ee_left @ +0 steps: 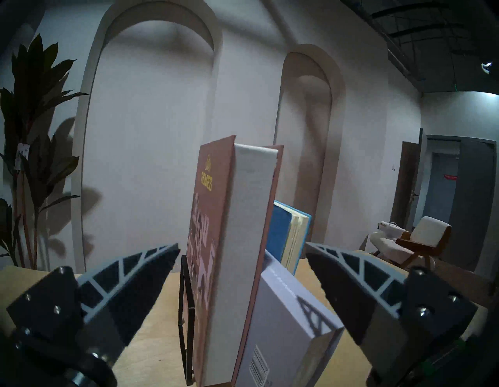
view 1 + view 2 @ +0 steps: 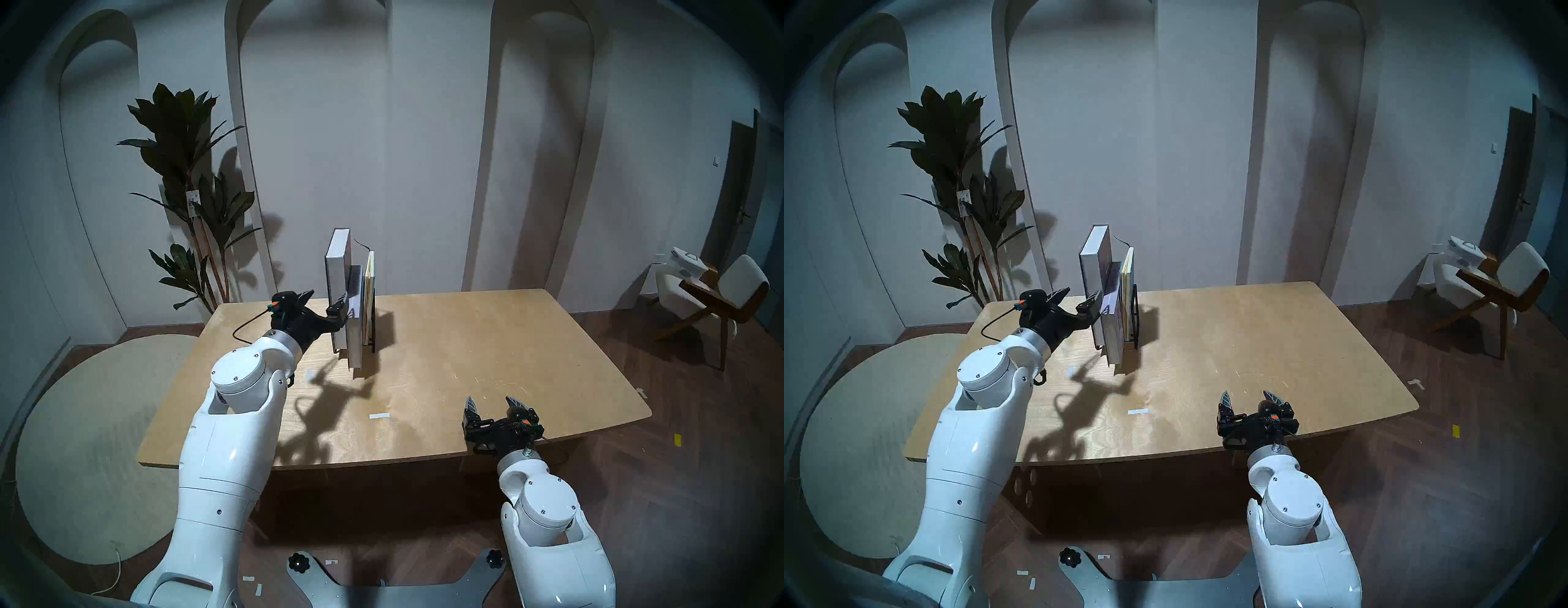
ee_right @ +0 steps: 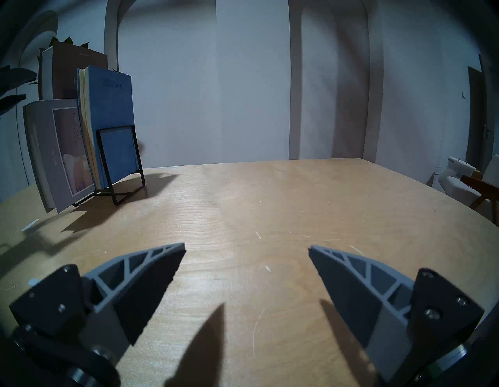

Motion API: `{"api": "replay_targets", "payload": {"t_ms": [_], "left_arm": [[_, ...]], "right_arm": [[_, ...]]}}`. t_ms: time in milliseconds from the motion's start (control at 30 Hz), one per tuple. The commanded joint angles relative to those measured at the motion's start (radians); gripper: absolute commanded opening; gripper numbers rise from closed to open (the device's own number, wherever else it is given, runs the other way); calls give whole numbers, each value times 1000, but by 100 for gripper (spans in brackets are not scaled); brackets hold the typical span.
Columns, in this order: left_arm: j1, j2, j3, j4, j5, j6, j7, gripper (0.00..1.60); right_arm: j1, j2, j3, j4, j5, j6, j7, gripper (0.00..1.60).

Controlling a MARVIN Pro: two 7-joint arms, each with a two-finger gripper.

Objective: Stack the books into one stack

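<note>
**Books upright in the rack, left gripper lined up on the brown one**

Books first: you have three of them standing on edge at the far left part of the wooden table [image 2: 466, 361], side by side in a black wire rack [image 3: 118, 164]. The thick brown book [image 1: 213, 256] is the tallest and stands on the left of the row, with its page block facing the robot. Against its right side leans the lavender-grey book [image 1: 286, 319], which sticks out toward the robot past the other two. The thin blue book [image 3: 113, 121] stands at the right end, upright against the rack's wire frame, and a dark ribbon curls from its top in the head view.

Your left gripper [image 1: 243, 251] points level at the row with its jaws spread wide and nothing held. In the left wrist view the brown book and the near corner of the lavender-grey one sit between the two fingers [image 1: 135, 286]; you cannot tell from the pictures whether either finger touches a cover.

Your right gripper [image 3: 247, 248] hovers over the near right edge of the table, well apart from the books, jaws wide open and empty.

Behind the table's left corner you see a potted plant [image 2: 186, 170].
</note>
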State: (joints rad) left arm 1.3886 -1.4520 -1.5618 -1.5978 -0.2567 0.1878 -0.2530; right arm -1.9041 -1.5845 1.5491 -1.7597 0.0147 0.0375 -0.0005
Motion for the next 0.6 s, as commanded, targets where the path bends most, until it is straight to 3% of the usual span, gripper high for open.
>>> {"api": "replay_targets", "payload": {"t_ms": [0, 233, 333, 567], "left_arm": [[-45, -39, 8, -5, 15, 13, 60, 160], [-79, -43, -1, 41, -12, 19, 59, 160], [-113, -30, 10, 90, -15, -6, 26, 160], [-166, -32, 20, 179, 8, -88, 33, 160]], "right_arm": [[2, -3, -2, -24, 3, -3, 1, 160], [2, -3, -2, -24, 2, -3, 1, 160], [2, -3, -2, -23, 2, -4, 1, 160], [3, -3, -2, -22, 2, -4, 1, 160]]}}
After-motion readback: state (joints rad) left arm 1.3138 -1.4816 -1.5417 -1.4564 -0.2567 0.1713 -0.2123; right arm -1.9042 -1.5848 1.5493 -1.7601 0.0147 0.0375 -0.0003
